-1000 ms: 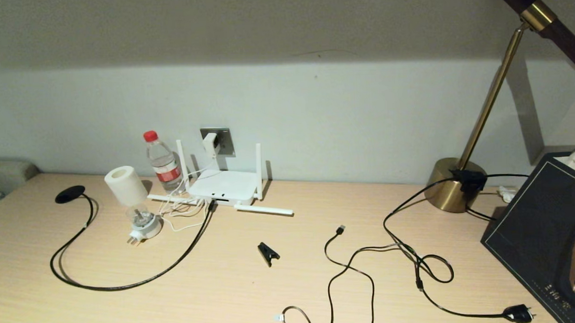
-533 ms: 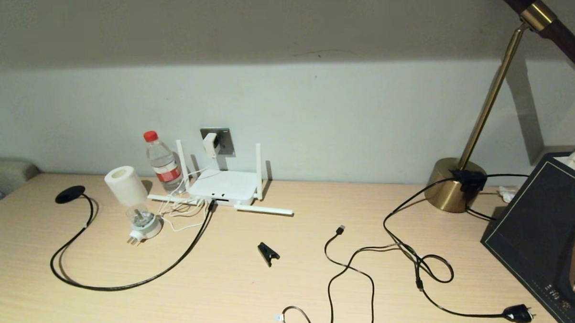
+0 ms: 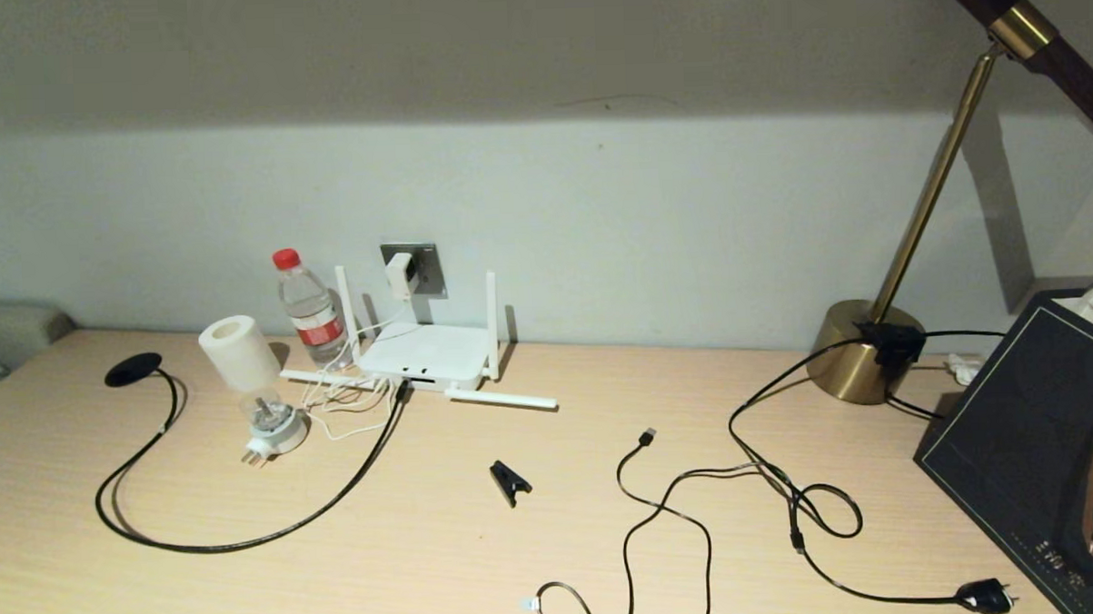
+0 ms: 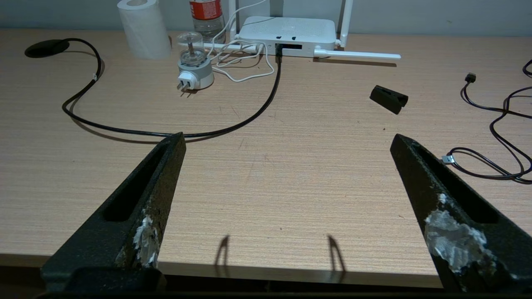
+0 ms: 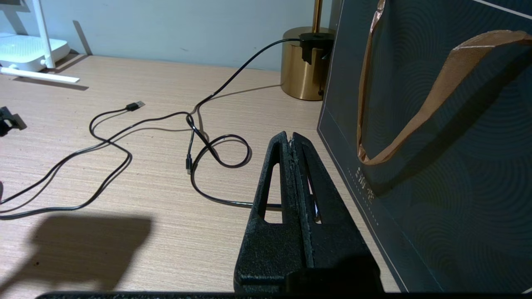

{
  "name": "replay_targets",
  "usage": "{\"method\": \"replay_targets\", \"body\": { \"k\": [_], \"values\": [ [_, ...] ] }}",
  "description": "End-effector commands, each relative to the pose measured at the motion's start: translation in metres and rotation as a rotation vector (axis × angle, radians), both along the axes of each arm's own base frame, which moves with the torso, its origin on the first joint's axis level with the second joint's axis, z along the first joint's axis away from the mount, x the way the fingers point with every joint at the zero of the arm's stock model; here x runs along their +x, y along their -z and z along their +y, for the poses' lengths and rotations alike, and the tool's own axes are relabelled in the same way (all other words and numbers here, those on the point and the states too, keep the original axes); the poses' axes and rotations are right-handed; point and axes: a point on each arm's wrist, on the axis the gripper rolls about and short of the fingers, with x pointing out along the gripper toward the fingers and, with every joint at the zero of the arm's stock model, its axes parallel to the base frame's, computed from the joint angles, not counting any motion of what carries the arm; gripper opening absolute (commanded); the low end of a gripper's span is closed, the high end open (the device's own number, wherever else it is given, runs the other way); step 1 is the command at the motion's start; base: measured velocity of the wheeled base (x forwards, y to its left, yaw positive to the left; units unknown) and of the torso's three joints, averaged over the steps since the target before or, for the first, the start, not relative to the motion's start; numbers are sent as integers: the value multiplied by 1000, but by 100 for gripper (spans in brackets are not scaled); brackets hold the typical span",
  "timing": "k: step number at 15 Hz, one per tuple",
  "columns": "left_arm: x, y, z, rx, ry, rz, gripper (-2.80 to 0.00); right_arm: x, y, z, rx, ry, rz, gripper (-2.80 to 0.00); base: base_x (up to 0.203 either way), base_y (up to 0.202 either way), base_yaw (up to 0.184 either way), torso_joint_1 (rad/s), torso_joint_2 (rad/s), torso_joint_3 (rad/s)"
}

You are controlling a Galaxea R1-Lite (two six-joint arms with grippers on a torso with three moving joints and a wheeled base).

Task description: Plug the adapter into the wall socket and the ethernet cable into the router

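The router (image 3: 425, 355) sits against the wall on the wooden desk (image 3: 483, 564), two antennas upright. Directly above it, the adapter (image 3: 400, 274) is seated in the wall socket (image 3: 425, 268) (its thin white cord trails down beside the router). The ethernet cable (image 3: 246, 541) runs into the router's front port. The left gripper (image 4: 286, 143) hovers near the desk's front edge, facing the router, jaws spread wide and empty. The right gripper (image 5: 292, 139), well right of the router beside a dark gift bag (image 5: 436, 137), is clenched on nothing.
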Motion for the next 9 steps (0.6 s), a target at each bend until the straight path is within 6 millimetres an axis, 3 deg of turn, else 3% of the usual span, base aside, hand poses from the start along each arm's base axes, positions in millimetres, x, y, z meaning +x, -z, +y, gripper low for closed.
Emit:
{"method": "replay_targets", "body": {
  "k": [1, 9],
  "values": [
    [1, 4, 0, 0, 0, 13, 0, 3, 10, 0, 3, 0, 34, -280, 0, 0, 0, 0, 0, 0],
    [1, 4, 0, 0, 0, 13, 0, 3, 10, 0, 4, 0, 34, -280, 0, 0, 0, 0, 0, 0]
  ]
}}
